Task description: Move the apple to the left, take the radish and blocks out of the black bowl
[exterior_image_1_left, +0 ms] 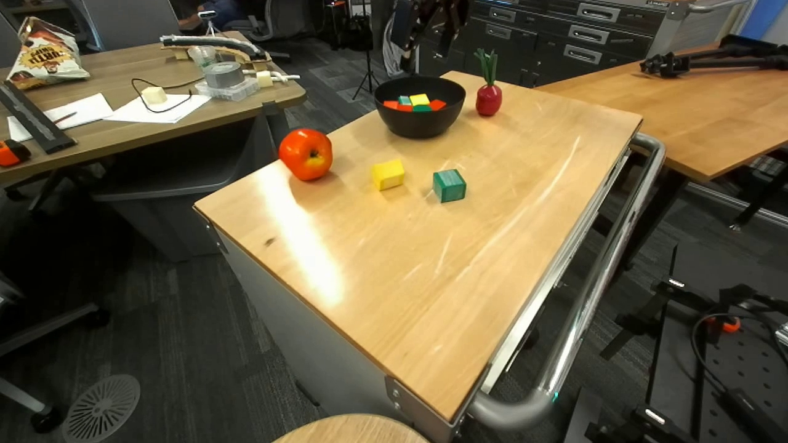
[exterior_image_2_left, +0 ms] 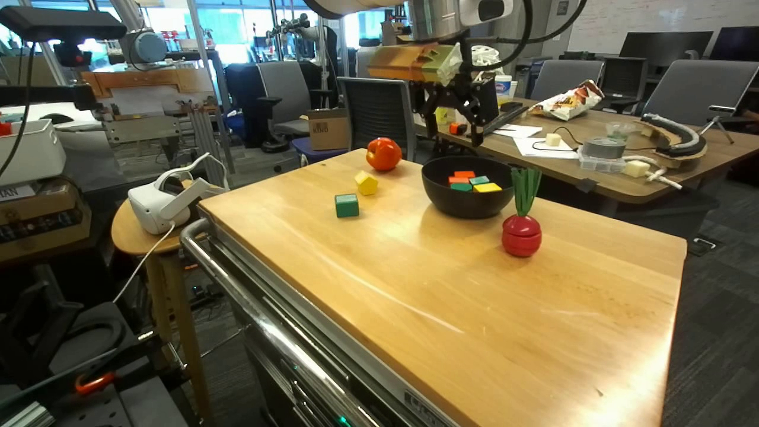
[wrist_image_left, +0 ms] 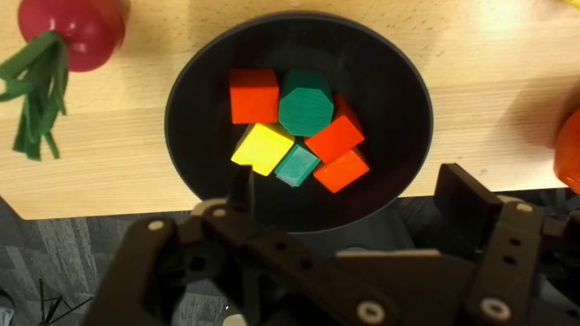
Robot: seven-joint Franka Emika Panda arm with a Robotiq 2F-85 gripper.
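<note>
the gripper [wrist_image_left: 351, 188] hung above the bowl [exterior_image_1_left: 422, 126], spread wide, with nothing between its fingers [wrist_image_left: 464, 199]. six blocks [wrist_image_left: 301, 124] lay in the bowl: three red, two green, one yellow. in the wrist view they sat ahead of the gap and mostly toward the finger at that view's left, while the finger at its right showed outside the rim. the coming pick might have called for a shift that way before going down; how much was hard to tell from that height.

the jaws would close straight across the wrist view. the lower right red block [wrist_image_left: 343, 171] lay most nearly in line with the gap's middle, but its sides ran slantwise to the closing line, as did those of the yellow block [wrist_image_left: 263, 147]. the upper left red block [wrist_image_left: 254, 96] lay squarest, though the big green block [wrist_image_left: 306, 111] sat close on its right, probably leaving little room for a finger.

outside the bowl, the radish [exterior_image_1_left: 489, 100] stood upright near it on the table [exterior_image_1_left: 431, 277]. the loose yellow block [exterior_image_1_left: 388, 175] and loose green block [exterior_image_1_left: 449, 186] were out too, and the apple [exterior_image_1_left: 306, 154] sat well apart, by the table's edge.
</note>
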